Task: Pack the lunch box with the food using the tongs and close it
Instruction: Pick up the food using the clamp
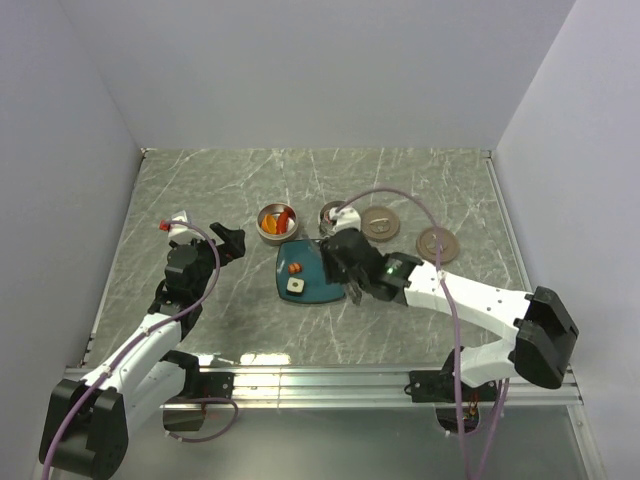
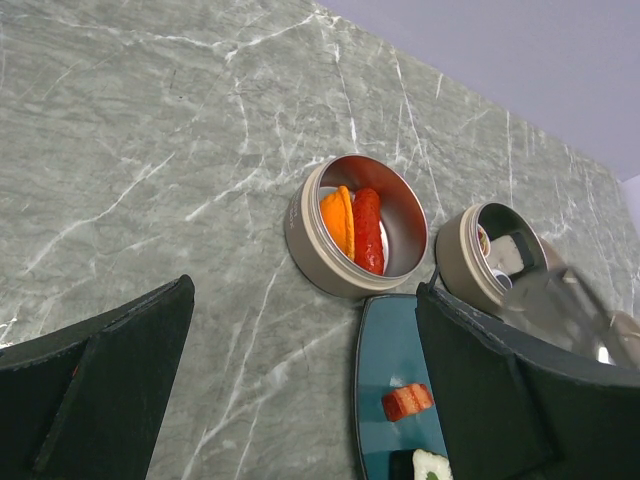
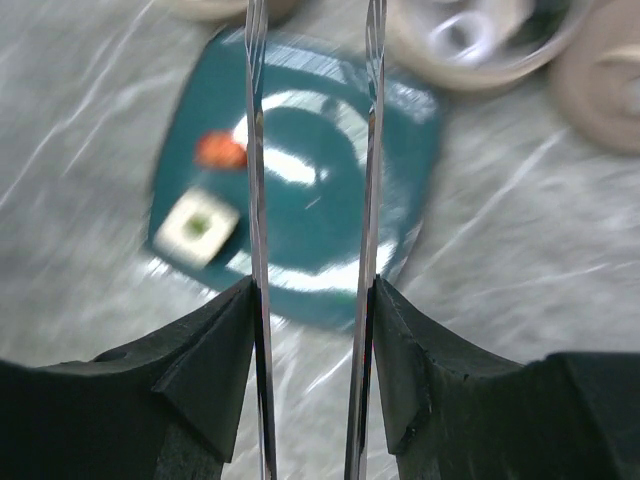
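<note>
My right gripper is part open around the tongs. Their two thin silvery arms run up between its fingers, over the teal plate. On the plate lie a red food piece and a white block with a dark centre. From above, this gripper hovers at the plate's right edge. One round lunch box tier holds an orange piece and a red elongated piece. A second tier stands to its right. My left gripper is open and holds nothing, left of the plate.
Two round metal lids lie on the marble table to the right of the tiers. Pale walls enclose the table on three sides. The left arm reaches up along the table's left half.
</note>
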